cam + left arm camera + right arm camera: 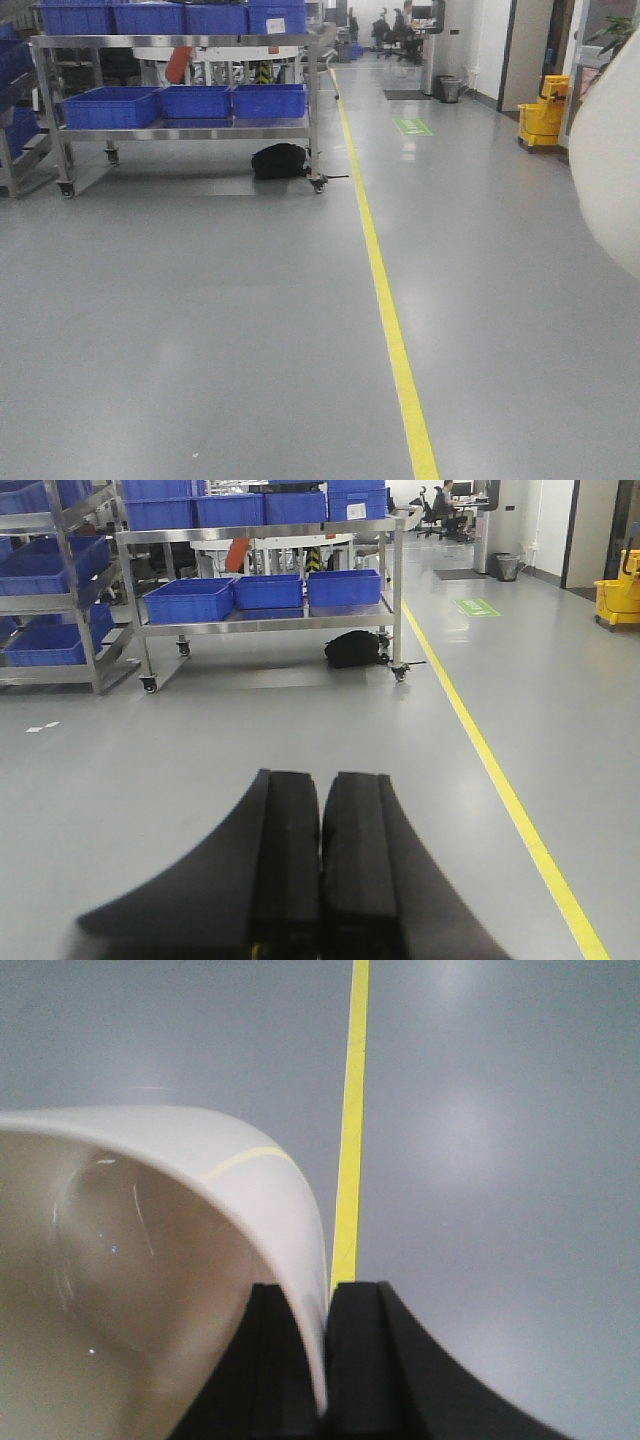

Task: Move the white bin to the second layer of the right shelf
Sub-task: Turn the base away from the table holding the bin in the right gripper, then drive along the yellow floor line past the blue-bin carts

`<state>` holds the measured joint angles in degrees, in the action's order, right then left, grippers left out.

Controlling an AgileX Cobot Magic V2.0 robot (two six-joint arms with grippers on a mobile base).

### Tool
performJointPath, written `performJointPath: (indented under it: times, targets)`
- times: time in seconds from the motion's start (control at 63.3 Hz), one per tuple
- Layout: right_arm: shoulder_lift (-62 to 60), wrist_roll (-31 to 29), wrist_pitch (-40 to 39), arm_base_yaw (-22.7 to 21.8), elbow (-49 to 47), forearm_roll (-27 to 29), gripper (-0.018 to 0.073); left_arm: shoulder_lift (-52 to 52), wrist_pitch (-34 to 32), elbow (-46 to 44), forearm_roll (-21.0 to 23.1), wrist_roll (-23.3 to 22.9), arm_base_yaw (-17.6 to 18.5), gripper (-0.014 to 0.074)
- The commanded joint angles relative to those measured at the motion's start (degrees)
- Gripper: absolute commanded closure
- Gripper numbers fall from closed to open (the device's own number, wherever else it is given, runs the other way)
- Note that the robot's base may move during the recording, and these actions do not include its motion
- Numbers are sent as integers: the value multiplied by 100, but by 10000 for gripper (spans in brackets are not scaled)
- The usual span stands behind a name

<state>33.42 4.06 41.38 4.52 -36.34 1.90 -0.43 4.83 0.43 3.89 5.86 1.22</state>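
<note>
step in hand, as judged: carrying the white bin (150, 1250) toward the roller shelf, which shows in the front and left wrist views. to do it well, hold the pinch firm on the wall, carry the bin level and steady while the base travels, and reach the rack before raising.

right gripper (326, 1360): jaws pinched on the bin's wall at the rim, one finger inside, one outside. the bin hangs to the left of the fingers over bare grey floor (500, 1160), with the yellow line (350, 1110) just beyond. in the front view it fills the right edge (blurred, likely very near the lens).

left gripper (322, 820): fingers pressed together, holding nothing.
</note>
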Motion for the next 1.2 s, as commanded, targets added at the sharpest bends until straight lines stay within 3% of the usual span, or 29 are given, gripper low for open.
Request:
performJointPath:
  times: [0.0, 1.184]
  targets:
    - [-11, -14, -476, -40, -187, 44, 510, -91, -483, 211, 35, -15, -12, 512]
    - [-11, -14, -476, -40, -187, 44, 510, -91, -483, 211, 35, -15, -12, 512]
